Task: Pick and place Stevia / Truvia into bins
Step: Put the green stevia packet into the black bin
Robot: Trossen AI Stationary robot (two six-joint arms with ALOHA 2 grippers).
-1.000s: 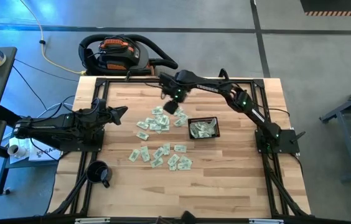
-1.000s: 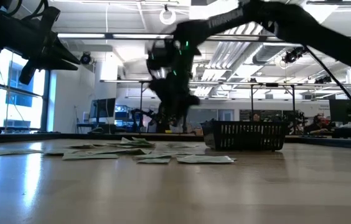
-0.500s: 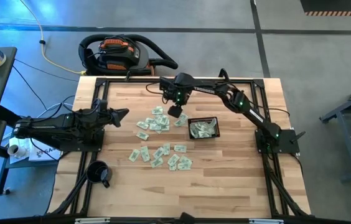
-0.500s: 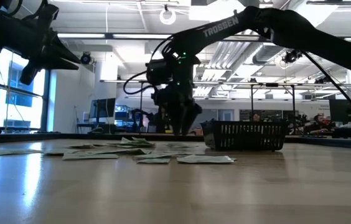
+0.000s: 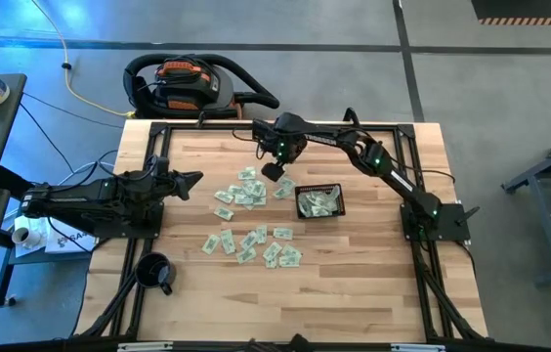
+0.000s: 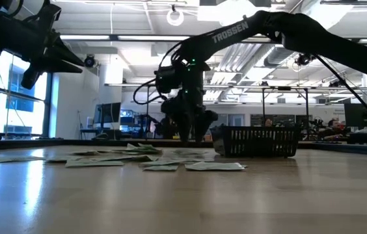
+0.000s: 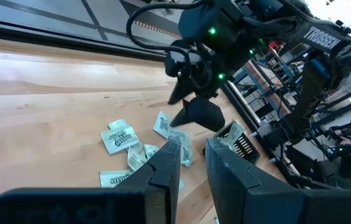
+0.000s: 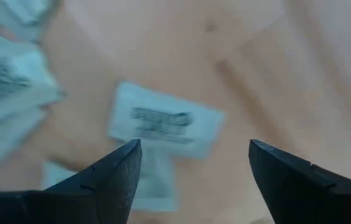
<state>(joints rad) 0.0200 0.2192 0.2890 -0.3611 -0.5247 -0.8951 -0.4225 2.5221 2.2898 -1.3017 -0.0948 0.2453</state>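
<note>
Pale green and white sachets [image 5: 249,217] are scattered over the wooden bench [image 5: 197,156] in the middle of the high view, in two loose groups: one just left of the black basket [image 5: 318,201] and one lower, toward the frame's centre bottom. More sachets are seen lying inside the basket, which is set right of centre on the bench. In the low view the basket [image 6: 257,141] is shown standing at centre right, with sachets [image 6: 159,162] lying flat in front of it and to its left.

The right claw [image 5: 274,172] is held low over the upper group of sachets, just up and left of the basket in the high view. Its fingers are spread wide and nothing is gripped between them; in the right wrist view two overlapping sachets are seen lying on the wood between the two dark fingertips [image 8: 116,177]. In the low view the same claw [image 6: 192,133] is shown pointing down, close above the bench.

The left claw [image 5: 190,178] is parked near the left edge of the bench, well apart from the sachets, and is raised above the wood. In the left wrist view its fingers [image 7: 166,165] stand only slightly apart, with nothing held.

A black mug [image 5: 153,271] is placed at the lower left of the bench
</note>
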